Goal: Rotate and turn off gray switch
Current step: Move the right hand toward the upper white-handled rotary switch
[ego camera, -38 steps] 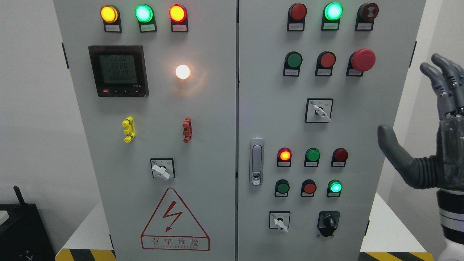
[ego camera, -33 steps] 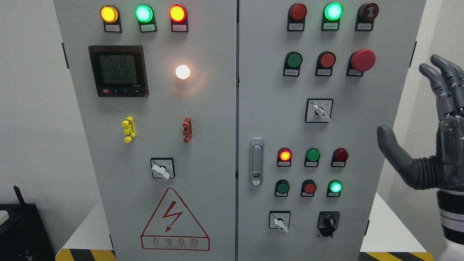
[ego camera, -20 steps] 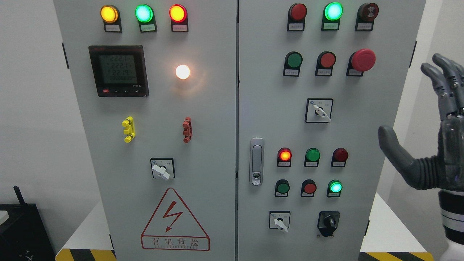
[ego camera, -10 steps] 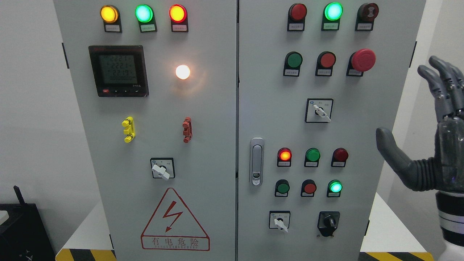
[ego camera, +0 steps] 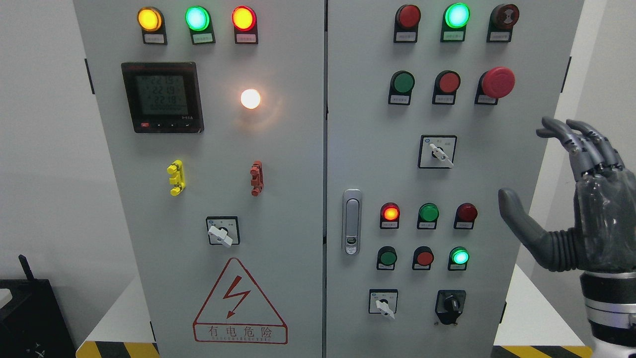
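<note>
Three rotary switches with pale grey handles sit on the grey cabinet (ego camera: 298, 164): one on the left door (ego camera: 221, 232), one at mid-height on the right door (ego camera: 439, 153), one low on the right door (ego camera: 383, 304). All three handles point down to the right. My right hand (ego camera: 529, 166) is raised at the cabinet's right edge, to the right of the mid-height switch and apart from it. Its thumb (ego camera: 516, 219) is spread and its fingers (ego camera: 571, 139) lean toward the panel, holding nothing. The left arm is out of view.
A black selector knob (ego camera: 450, 303) sits beside the low switch. A red mushroom button (ego camera: 498, 82), lit lamps, push buttons and a door latch (ego camera: 352, 221) fill the right door. A meter (ego camera: 162, 97) is on the left door. A black box (ego camera: 30, 318) stands lower left.
My right hand has moved left and down toward the right door, its fingers tipping forward toward the panel. No switch handle has turned and the lamps are unchanged.
</note>
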Tool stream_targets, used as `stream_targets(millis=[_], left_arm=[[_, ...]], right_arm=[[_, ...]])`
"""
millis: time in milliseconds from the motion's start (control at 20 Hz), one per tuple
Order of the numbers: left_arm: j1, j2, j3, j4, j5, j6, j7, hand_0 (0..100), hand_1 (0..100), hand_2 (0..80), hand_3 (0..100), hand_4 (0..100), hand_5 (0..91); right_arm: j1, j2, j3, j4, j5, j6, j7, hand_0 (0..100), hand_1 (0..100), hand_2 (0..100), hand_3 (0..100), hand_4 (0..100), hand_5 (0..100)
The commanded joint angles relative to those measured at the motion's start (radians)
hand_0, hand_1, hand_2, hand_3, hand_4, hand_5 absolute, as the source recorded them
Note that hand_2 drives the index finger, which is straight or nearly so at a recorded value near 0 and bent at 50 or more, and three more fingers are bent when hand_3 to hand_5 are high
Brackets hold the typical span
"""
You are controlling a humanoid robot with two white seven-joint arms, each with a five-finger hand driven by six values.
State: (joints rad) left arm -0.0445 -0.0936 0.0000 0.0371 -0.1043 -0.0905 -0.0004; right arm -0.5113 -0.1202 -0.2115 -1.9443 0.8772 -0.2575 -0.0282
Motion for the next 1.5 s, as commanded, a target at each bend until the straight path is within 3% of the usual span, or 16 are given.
stream_targets(millis=[0,200,500,700,950,1200,1450], left_arm=[[0.0,0.0,0.032,0.0,0.0,0.0,0.0,12,39,0.0,0,0,0.0],[0.0,0.0,0.032,0.0,0.0,0.0,0.0,12,39,0.0,0,0,0.0],[0.0,0.0,0.032,0.0,0.0,0.0,0.0,12,39,0.0,0,0,0.0],[0.0,0.0,0.032,0.0,0.0,0.0,0.0,12,39,0.0,0,0,0.0],[0.0,0.0,0.032,0.0,0.0,0.0,0.0,12,39,0.0,0,0,0.0],[0.0,0.0,0.032,0.0,0.0,0.0,0.0,12,39,0.0,0,0,0.0],[0.0,0.0,0.032,0.0,0.0,0.0,0.0,12,39,0.0,0,0,0.0]], right_arm=[[0.005,0.01,0.044,0.025,0.013,0.033,0.002,23,29,22,52,47,56],[0.004,0.01,0.086,0.025,0.014,0.107,0.001,20,27,26,57,58,69],[-0.009,0.03,0.138,0.025,0.057,0.218,-0.004,11,23,42,60,62,75],[-0.01,0.034,0.161,0.031,0.075,0.225,-0.012,3,23,47,63,65,79],[-0.021,0.074,0.181,0.047,0.129,0.23,-0.01,0,24,48,64,66,81],[-0.084,0.082,0.216,0.073,0.154,0.316,-0.009,0,26,50,65,67,82],[-0.101,0.088,0.219,0.087,0.194,0.328,-0.009,0,28,51,66,68,83]])
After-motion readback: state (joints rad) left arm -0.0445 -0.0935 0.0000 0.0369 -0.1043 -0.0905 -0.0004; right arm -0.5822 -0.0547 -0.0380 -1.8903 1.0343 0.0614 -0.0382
